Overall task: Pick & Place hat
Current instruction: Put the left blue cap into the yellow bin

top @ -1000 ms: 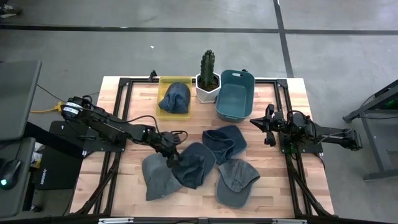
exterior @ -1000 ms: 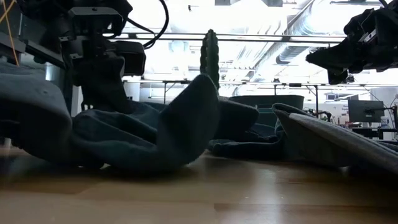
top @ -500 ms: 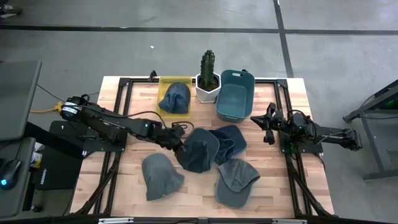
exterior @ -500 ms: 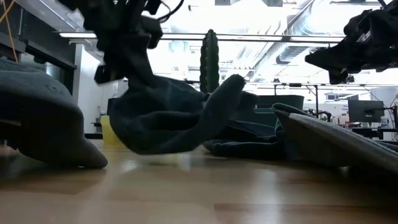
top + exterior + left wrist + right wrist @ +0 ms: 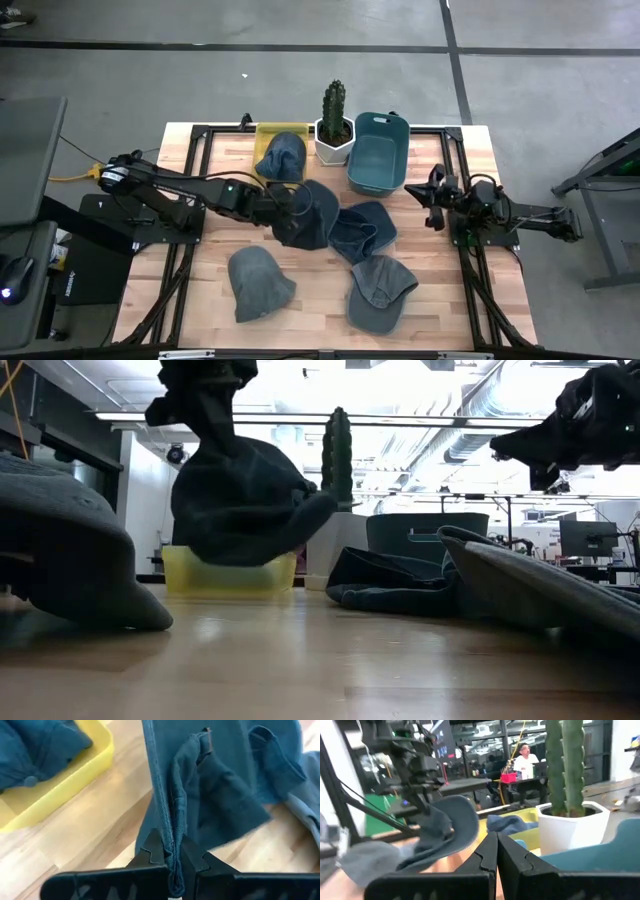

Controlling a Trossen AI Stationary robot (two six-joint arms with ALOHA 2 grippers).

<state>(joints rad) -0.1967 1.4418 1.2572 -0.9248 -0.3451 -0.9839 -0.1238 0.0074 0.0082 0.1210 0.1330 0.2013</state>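
Note:
My left gripper (image 5: 281,207) is shut on a dark blue hat (image 5: 312,212) that hangs over the table's middle, just near of the yellow bin (image 5: 262,133). The low view shows this hat (image 5: 240,505) off the wood. Another blue hat (image 5: 283,156) lies in the yellow bin. On the table lie a dark blue hat (image 5: 364,229) and two grey hats (image 5: 258,283) (image 5: 381,290). My right gripper (image 5: 432,198) waits shut at the table's right side, above the wood. My left gripper pinches a seamed edge of the hat (image 5: 173,840) between its two fingers (image 5: 150,854); one layer or several, I cannot tell. The fingers slant downward from the table's left. The hat hangs slack below them, lifted clear of the table.
A cactus (image 5: 334,103) in a white pot (image 5: 334,142) stands at the far edge between the yellow bin and a teal bin (image 5: 378,155). Black frame rails (image 5: 200,140) run along the table's sides. Bare wood lies at the near left corner.
My left gripper has risen and gone toward the far edge and the yellow bin, tipping less steeply downward and staying shut on the dark blue hat. The hat has come up off the grey hat and the table and now hangs clear. The grey hat stays put.

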